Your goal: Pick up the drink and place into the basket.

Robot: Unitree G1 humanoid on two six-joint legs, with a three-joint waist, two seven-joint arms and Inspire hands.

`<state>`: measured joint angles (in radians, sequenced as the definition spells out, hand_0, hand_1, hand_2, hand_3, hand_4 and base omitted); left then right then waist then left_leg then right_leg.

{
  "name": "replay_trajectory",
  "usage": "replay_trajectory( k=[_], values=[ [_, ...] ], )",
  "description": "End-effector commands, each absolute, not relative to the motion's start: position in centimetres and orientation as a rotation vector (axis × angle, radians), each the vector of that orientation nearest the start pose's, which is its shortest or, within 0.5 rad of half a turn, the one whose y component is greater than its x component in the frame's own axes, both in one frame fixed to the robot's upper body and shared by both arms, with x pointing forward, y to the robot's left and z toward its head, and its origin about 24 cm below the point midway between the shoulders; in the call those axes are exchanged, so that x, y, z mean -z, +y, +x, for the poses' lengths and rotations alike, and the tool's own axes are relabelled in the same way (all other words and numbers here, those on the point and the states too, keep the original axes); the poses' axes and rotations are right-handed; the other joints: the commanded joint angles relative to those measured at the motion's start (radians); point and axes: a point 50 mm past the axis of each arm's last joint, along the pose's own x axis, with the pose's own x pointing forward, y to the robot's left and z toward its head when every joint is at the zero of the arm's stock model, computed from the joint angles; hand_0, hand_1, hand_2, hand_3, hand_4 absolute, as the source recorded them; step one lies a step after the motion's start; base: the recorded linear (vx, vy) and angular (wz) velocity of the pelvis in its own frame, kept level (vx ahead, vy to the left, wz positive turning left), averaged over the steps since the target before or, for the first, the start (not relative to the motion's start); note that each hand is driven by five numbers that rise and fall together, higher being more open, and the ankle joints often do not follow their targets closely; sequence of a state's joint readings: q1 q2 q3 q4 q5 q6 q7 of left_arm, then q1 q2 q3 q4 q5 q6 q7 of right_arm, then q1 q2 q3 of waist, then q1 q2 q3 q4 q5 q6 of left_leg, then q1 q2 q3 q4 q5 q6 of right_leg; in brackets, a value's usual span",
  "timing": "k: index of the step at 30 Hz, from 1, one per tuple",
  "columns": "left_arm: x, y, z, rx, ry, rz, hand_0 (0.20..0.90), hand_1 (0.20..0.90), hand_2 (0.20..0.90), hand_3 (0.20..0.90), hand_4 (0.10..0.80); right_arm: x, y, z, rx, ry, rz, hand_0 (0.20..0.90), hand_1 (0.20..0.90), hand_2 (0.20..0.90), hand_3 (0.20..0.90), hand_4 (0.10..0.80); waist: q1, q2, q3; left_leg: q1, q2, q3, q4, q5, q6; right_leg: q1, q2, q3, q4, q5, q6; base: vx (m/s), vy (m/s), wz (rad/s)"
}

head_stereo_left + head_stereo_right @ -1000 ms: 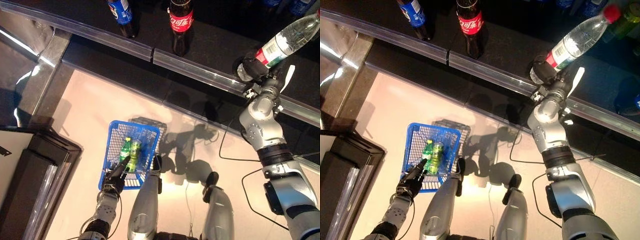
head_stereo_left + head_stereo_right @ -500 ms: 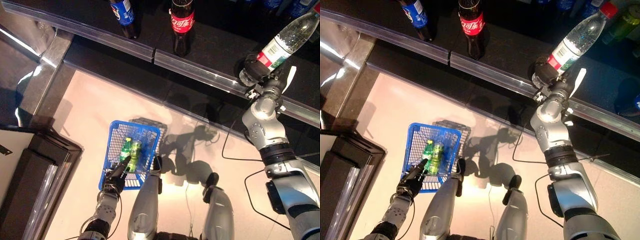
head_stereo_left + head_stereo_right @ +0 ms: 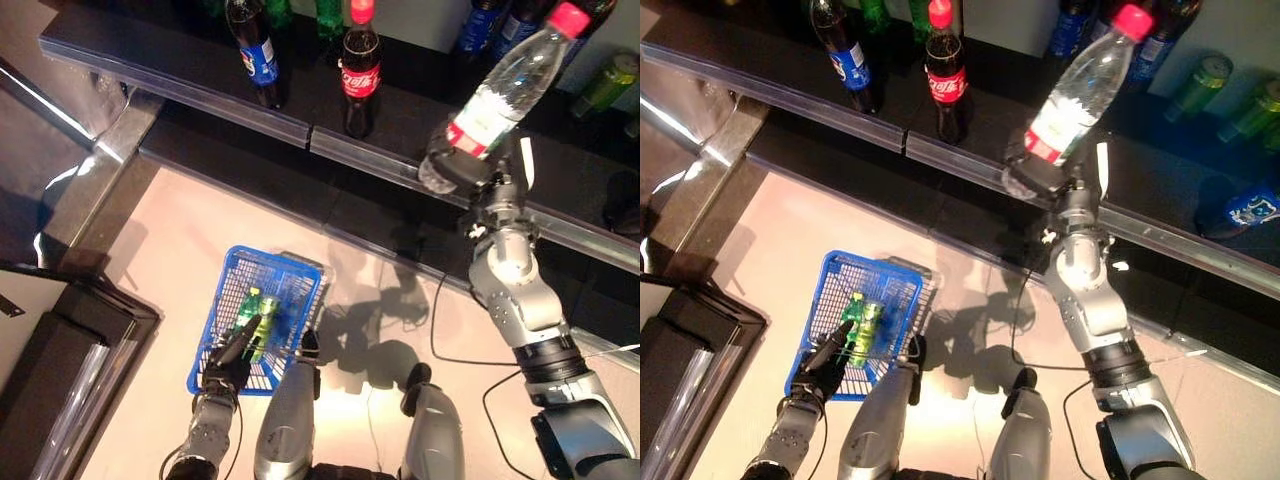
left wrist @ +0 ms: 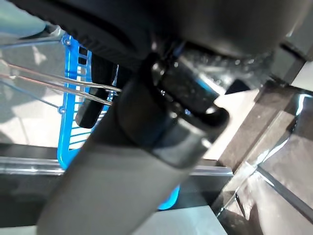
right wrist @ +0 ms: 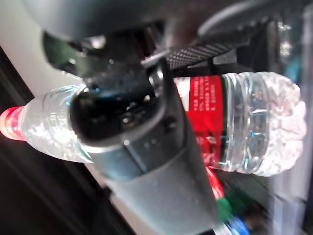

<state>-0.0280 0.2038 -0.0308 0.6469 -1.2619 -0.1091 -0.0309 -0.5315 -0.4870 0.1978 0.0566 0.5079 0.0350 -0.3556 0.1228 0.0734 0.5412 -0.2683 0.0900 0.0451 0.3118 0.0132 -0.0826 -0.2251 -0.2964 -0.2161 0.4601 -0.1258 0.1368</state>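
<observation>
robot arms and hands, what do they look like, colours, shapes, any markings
Both arms are silver-grey, built of rounded metallic segments joined by dark bands. The right arm has a bulbous elbow section and a black collar below it. Each ends in a dark hand: the right hand bears a white cover on its thumb, while the left hand looks all black. No markings can be made out.

Right hand (image 3: 470, 172), arm raised toward one o'clock, fingers curled around a water bottle (image 3: 497, 88); left hand (image 3: 226, 362) low, gripping a basket's handle.
</observation>
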Motion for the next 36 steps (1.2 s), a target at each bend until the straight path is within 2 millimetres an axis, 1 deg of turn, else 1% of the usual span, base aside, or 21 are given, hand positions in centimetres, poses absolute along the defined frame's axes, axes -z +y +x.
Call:
replay_trajectory(
  k=[1, 4, 5, 8, 9, 10, 13, 16, 18, 21, 24, 25, 27, 31, 32, 33, 36],
  values=[
    [1.3, 21.0, 23.3, -0.083, 0.03, -1.016, 0.3, 0.3, 0.3, 0.2, 0.1, -26.5, -13.9, 29.9, -0.175, -0.768, 0.027, 0.3, 0.3, 0.3, 0.2, 0.1, 0.004, -0.017, -0.1, 0.051, 0.037, -0.021, 0.077, 0.009, -0.016, 0.085, 0.033, -0.026, 0.007, -0.024, -0.096, 0.071, -0.006, 0.02],
    [0.0, 20.4, 23.4, -0.026, -0.006, -1.005, 0.3, 0.3, 0.3, 0.2, 0.1, -25.3, -12.0, 29.4, -0.265, -0.73, 0.059, 0.3, 0.3, 0.3, 0.2, 0.1, 0.014, -0.016, -0.111, 0.071, 0.038, -0.027, 0.058, 0.019, -0.018, 0.109, 0.038, -0.033, -0.003, -0.026, -0.097, 0.059, 0.007, 0.03],
    [-0.7, 20.2, 23.6, -0.005, -0.027, -1.009, 0.3, 0.3, 0.3, 0.2, 0.1, -24.7, -11.2, 29.1, -0.301, -0.71, 0.078, 0.3, 0.3, 0.3, 0.2, 0.1, 0.019, -0.015, -0.114, 0.076, 0.037, -0.028, 0.051, 0.025, -0.019, 0.12, 0.039, -0.037, -0.009, -0.026, -0.097, 0.05, 0.016, 0.12],
    [-2.4, 19.6, 23.9, 0.044, -0.064, -1.01, 0.3, 0.3, 0.3, 0.2, 0.1, -23.3, -9.5, 28.8, -0.355, -0.653, 0.091, 0.3, 0.3, 0.3, 0.2, 0.1, 0.031, -0.012, -0.117, 0.084, 0.033, -0.033, 0.037, 0.03, -0.019, 0.136, 0.035, -0.048, -0.018, -0.025, -0.094, 0.034, 0.013, 0.18],
    [-3.2, 19.3, 24.0, 0.077, -0.083, -1.016, 0.3, 0.3, 0.3, 0.2, 0.1, -22.6, -8.6, 28.8, -0.38, -0.62, 0.102, 0.3, 0.3, 0.3, 0.2, 0.1, 0.041, -0.008, -0.117, 0.088, 0.031, -0.036, 0.026, 0.032, -0.019, 0.144, 0.032, -0.059, -0.023, -0.024, -0.093, 0.016, 0.011, 0.14],
    [-3.5, 19.2, 24.0, 0.09, -0.091, -1.012, 0.3, 0.3, 0.3, 0.2, 0.1, -22.4, -8.3, 28.8, -0.388, -0.607, 0.103, 0.3, 0.3, 0.3, 0.2, 0.1, 0.045, -0.007, -0.117, 0.089, 0.03, -0.039, 0.021, 0.035, -0.019, 0.148, 0.031, -0.064, -0.026, -0.023, -0.092, 0.009, 0.007, 0.13],
    [-5.6, 18.7, 24.2, 0.156, -0.144, -0.98, 0.3, 0.3, 0.3, 0.2, 0.1, -20.9, -6.8, 28.9, -0.408, -0.534, 0.121, 0.3, 0.3, 0.3, 0.2, 0.1, 0.069, -0.001, -0.112, 0.089, 0.024, -0.047, -0.001, 0.044, -0.022, 0.164, 0.025, -0.091, -0.04, -0.017, -0.086, -0.009, -0.01, 0.28],
    [-7.5, 18.1, 24.4, 0.24, -0.196, -0.959, 0.3, 0.3, 0.3, 0.2, 0.1, -19.6, -5.7, 29.1, -0.416, -0.471, 0.135, 0.3, 0.3, 0.3, 0.2, 0.1, 0.092, 0.004, -0.102, 0.081, 0.015, -0.061, -0.017, 0.047, -0.021, 0.169, 0.02, -0.113, -0.046, -0.013, -0.08, -0.037, -0.029, 0.4],
    [-8.7, 17.8, 24.5, 0.301, -0.233, -0.942, 0.3, 0.3, 0.3, 0.2, 0.1, -19.0, -5.2, 29.3, -0.412, -0.452, 0.128, 0.3, 0.3, 0.3, 0.2, 0.1, 0.106, 0.008, -0.093, 0.074, 0.009, -0.072, -0.023, 0.046, -0.021, 0.17, 0.017, -0.129, -0.047, -0.011, -0.078, -0.067, -0.056, 0.28],
    [-10.8, 17.0, 24.4, 0.412, -0.29, -0.933, 0.3, 0.3, 0.3, 0.2, 0.1, -17.5, -4.2, 29.6, -0.403, -0.387, 0.138, 0.3, 0.3, 0.3, 0.2, 0.1, 0.135, 0.016, -0.077, 0.066, 0.0, -0.092, -0.038, 0.052, -0.022, 0.174, 0.014, -0.158, -0.05, -0.007, -0.073, -0.04, -0.051, 0.39],
    [-12.0, 15.9, 24.3, 0.515, -0.297, -0.972, 0.3, 0.3, 0.3, 0.2, 0.1, -16.1, -3.1, 30.0, -0.38, -0.323, 0.127, 0.3, 0.3, 0.3, 0.2, 0.1, 0.16, 0.02, -0.069, 0.061, -0.012, -0.112, -0.051, 0.057, -0.022, 0.185, 0.011, -0.185, -0.058, -0.003, -0.07, -0.011, -0.05, 0.3],
    [-12.1, 15.8, 24.3, 0.528, -0.297, -0.983, 0.3, 0.3, 0.3, 0.2, 0.1, -16.0, -3.0, 30.1, -0.378, -0.316, 0.121, 0.3, 0.3, 0.3, 0.2, 0.1, 0.163, 0.021, -0.068, 0.061, -0.013, -0.114, -0.053, 0.056, -0.022, 0.186, 0.01, -0.188, -0.058, -0.003, -0.069, -0.02, -0.06, 0.31],
    [-13.2, 14.9, 24.2, 0.63, -0.307, -1.032, 0.3, 0.3, 0.3, 0.2, 0.1, -14.9, -2.4, 30.7, -0.356, -0.26, 0.11, 0.3, 0.3, 0.3, 0.2, 0.1, 0.186, 0.022, -0.058, 0.054, -0.026, -0.129, -0.053, 0.049, -0.02, 0.188, -0.001, -0.21, -0.051, -0.006, -0.065, -0.024, -0.061, 0.29],
    [-14.6, 13.9, 23.7, 0.762, -0.353, -1.025, 0.3, 0.3, 0.3, 0.2, 0.1, -13.7, -1.4, 31.3, -0.337, -0.19, 0.114, 0.3, 0.3, 0.3, 0.2, 0.1, 0.215, 0.03, -0.044, 0.038, -0.041, -0.155, -0.047, 0.048, -0.018, 0.184, -0.009, -0.235, -0.039, -0.006, -0.065, -0.009, -0.042, 0.24],
    [-14.7, 13.8, 23.7, 0.771, -0.357, -1.027, 0.3, 0.3, 0.3, 0.2, 0.1, -13.6, -1.3, 31.3, -0.334, -0.186, 0.114, 0.3, 0.3, 0.3, 0.2, 0.1, 0.217, 0.031, -0.043, 0.037, -0.043, -0.157, -0.047, 0.047, -0.018, 0.183, -0.01, -0.237, -0.037, -0.006, -0.065, -0.008, -0.035, 0.23],
    [-15.4, 13.4, 23.3, 0.84, -0.375, -1.031, 0.3, 0.3, 0.3, 0.2, 0.1, -13.2, -0.9, 31.5, -0.323, -0.163, 0.103, 0.3, 0.3, 0.3, 0.2, 0.1, 0.227, 0.034, -0.037, 0.03, -0.049, -0.165, -0.044, 0.045, -0.015, 0.177, -0.015, -0.244, -0.03, -0.006, -0.064, -0.019, -0.034, 0.22],
    [-16.6, 12.3, 22.8, 0.967, -0.422, -0.992, 0.3, 0.3, 0.3, 0.2, 0.1, -12.5, 0.3, 31.6, -0.329, -0.11, 0.095, 0.3, 0.3, 0.3, 0.2, 0.1, 0.246, 0.042, -0.024, 0.021, -0.059, -0.181, -0.043, 0.046, -0.013, 0.168, -0.021, -0.256, -0.022, -0.001, -0.061, -0.013, -0.034, 0.2]
  ],
)
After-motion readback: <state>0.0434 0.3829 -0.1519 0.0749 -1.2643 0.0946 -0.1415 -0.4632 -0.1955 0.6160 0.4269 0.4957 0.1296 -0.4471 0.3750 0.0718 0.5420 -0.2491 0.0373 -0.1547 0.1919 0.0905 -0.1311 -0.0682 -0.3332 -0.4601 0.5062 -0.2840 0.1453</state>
